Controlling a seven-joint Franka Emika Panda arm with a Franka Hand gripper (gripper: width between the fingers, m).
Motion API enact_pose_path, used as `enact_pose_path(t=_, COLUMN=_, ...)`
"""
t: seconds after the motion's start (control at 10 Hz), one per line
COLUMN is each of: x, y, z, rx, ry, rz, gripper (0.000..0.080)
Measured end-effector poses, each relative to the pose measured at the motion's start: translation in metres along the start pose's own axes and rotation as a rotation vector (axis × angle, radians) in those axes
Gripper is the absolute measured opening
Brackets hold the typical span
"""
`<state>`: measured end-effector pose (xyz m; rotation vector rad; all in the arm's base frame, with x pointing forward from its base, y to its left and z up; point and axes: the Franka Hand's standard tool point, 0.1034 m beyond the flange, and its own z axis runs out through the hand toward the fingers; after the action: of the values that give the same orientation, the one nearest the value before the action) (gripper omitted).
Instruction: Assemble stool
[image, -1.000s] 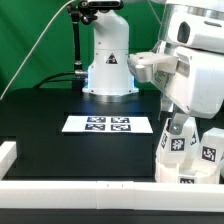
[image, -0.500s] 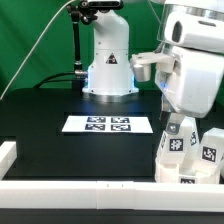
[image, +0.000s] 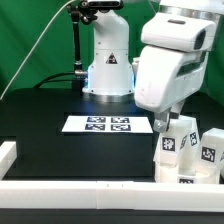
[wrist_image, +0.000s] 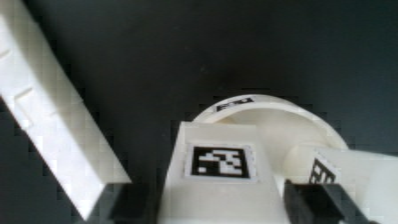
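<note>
Arm turned over the stool parts

Left of the fingers lies the marker board (image: 110, 124), unchanged. The gripper (wrist_image: 217, 197) has turned in place since before; its fingers (wrist_image: 118, 203) stand apart on both sides of a tagged stool leg (wrist_image: 228, 160), with the seat disc (wrist_image: 285, 112) just beyond.
</note>
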<state>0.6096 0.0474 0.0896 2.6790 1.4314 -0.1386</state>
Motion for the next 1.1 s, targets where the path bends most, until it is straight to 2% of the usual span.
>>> enact_pose_path(t=0.5, x=0.0009, y=-0.0005, z=-0.0003, rx=0.004, ry=0.004, rz=0.346, gripper=0.0337)
enact_pose_path(t=0.9, x=0.0026, y=-0.0013, z=0.0001, rx=0.066, ry=0.039, rz=0.854, gripper=0.0337)
enact_pose_path(t=1.1, x=0.0032, y=0.0010, z=0.0004, rx=0.105, ry=0.064, rz=1.046, gripper=0.0337)
